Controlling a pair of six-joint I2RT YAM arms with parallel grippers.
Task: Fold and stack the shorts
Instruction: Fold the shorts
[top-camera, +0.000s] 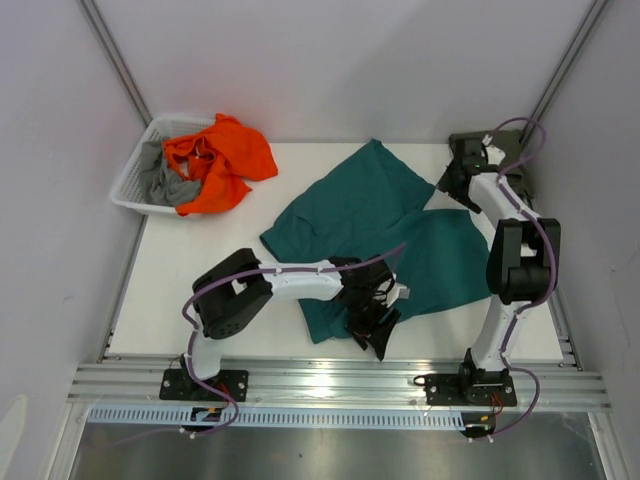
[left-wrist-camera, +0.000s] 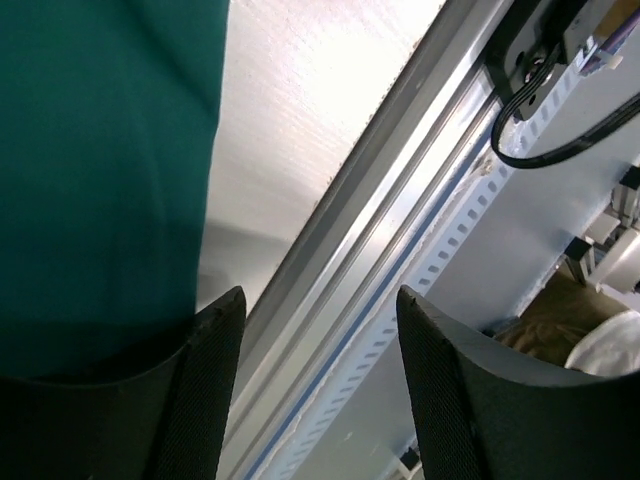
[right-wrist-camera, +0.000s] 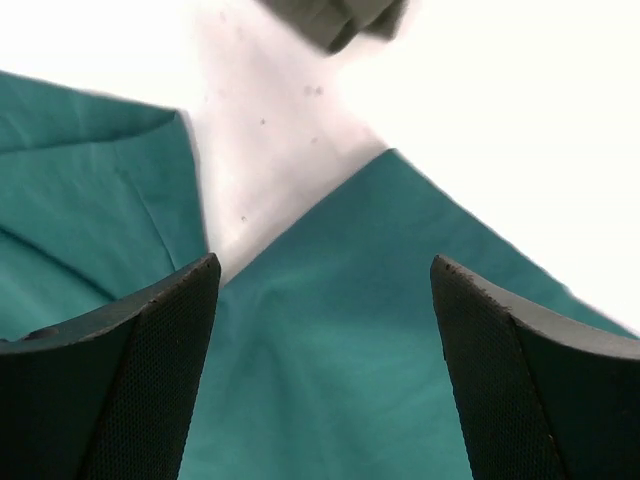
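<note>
The teal-green shorts (top-camera: 380, 225) lie spread flat across the middle of the white table (top-camera: 200, 260). My left gripper (top-camera: 372, 328) is open and empty at their near edge; in the left wrist view (left-wrist-camera: 320, 295) the teal cloth (left-wrist-camera: 100, 180) lies beside the left finger (left-wrist-camera: 205, 390). My right gripper (top-camera: 456, 176) hovers open at the back right corner of the shorts. In the right wrist view (right-wrist-camera: 325, 260) it is above the teal cloth (right-wrist-camera: 330, 350), near the gap between the two legs. An olive-green pair shows partly at the back right, by my right gripper. The cord is hidden.
A white basket (top-camera: 135, 170) at the back left holds an orange garment (top-camera: 220, 160) and grey cloth (top-camera: 165, 185). An aluminium rail (left-wrist-camera: 400, 200) runs along the table's near edge, just past my left fingers. Walls close in on the left, right and back.
</note>
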